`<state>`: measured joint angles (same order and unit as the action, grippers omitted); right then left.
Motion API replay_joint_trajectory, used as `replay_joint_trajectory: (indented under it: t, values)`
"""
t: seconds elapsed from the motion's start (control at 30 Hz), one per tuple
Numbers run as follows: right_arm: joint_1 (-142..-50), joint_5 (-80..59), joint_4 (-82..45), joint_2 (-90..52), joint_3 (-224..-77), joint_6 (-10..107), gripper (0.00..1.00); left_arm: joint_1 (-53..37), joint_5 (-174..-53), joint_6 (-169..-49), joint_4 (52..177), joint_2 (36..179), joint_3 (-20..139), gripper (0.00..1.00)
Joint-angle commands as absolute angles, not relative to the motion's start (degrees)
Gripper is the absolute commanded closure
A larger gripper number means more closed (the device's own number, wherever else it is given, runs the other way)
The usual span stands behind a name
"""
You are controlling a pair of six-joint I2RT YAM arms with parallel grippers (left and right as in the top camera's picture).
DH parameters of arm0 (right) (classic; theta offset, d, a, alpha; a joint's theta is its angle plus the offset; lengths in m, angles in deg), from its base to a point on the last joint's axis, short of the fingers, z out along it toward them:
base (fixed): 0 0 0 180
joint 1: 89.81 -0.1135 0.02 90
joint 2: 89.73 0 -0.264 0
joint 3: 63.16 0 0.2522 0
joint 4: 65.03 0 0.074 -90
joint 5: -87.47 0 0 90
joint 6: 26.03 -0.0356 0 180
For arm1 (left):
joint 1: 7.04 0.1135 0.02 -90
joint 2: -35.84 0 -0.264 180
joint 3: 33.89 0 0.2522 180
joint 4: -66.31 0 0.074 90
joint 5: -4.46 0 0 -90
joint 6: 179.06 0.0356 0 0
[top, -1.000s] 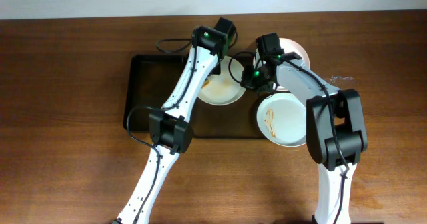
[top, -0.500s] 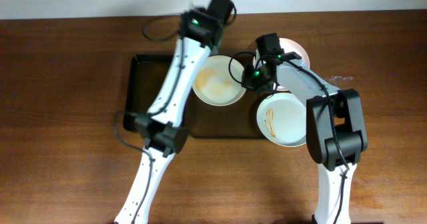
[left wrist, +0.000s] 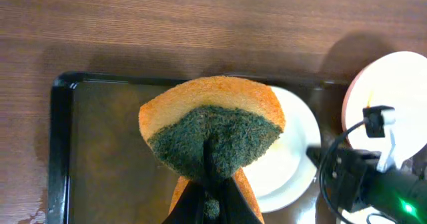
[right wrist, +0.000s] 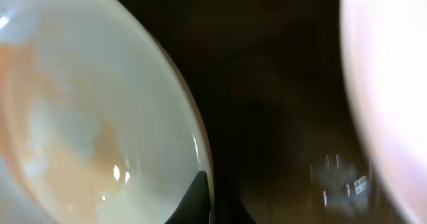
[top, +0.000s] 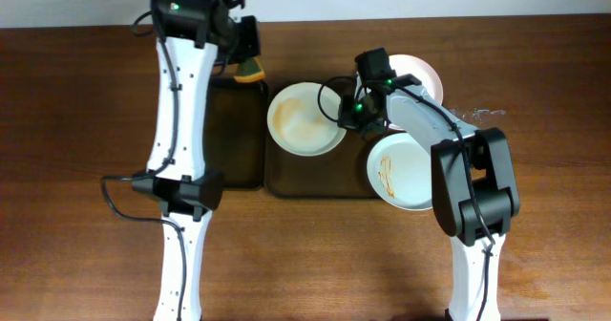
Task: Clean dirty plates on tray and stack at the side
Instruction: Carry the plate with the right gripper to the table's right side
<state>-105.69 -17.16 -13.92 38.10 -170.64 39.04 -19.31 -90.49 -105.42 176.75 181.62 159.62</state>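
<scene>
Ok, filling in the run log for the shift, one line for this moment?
left gripper: over tray, shut on sponge | right gripper: at middle plate rim, grip unclear | middle plate: smeared, on tray

The middle plate is white with a pale orange-brown smear across its centre, the near plate is white with thin orange-red streaks, and the far plate is white with an orange streak. The tray is dark brown and the table reddish-brown with fine wood grain. The sponge is orange with a dark green scouring face, and the arms are white with black joints
</scene>
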Motion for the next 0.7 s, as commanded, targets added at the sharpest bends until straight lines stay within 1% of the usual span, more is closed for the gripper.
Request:
replay_joint_trajectory:
  t: [0.0, 0.1, 0.27, 0.37, 0.47, 0.67]
  values:
    - [-106.6, -12.2, -8.9, 32.7, -170.0, 41.4, 0.96, -17.0, -94.9, -104.4, 176.8, 181.7, 159.5, 1.00]
    - [-107.4, -3.3, -4.6, 26.5, -170.0, 41.4, 0.96, -15.4, -96.3, -104.4, 176.8, 181.7, 159.5, 1.00]
    - [-113.4, 22.5, -0.2, 19.1, -170.0, 41.4, 0.96, -13.9, -96.3, -104.4, 176.8, 181.8, 159.5, 1.00]
    - [-119.1, 37.3, 1.1, 18.7, -169.9, 40.8, 0.96, -13.2, -96.3, -104.4, 176.8, 181.8, 159.5, 1.00]
    - [-125.3, 52.6, 3.3, 18.7, -169.9, 36.5, 0.96, -12.8, -96.2, -104.3, 176.8, 181.9, 159.5, 1.00]
    - [-133.4, 70.9, 4.9, 18.7, -169.9, 34.5, 0.96, -12.8, -96.2, -104.3, 176.8, 182.1, 158.7, 1.00]
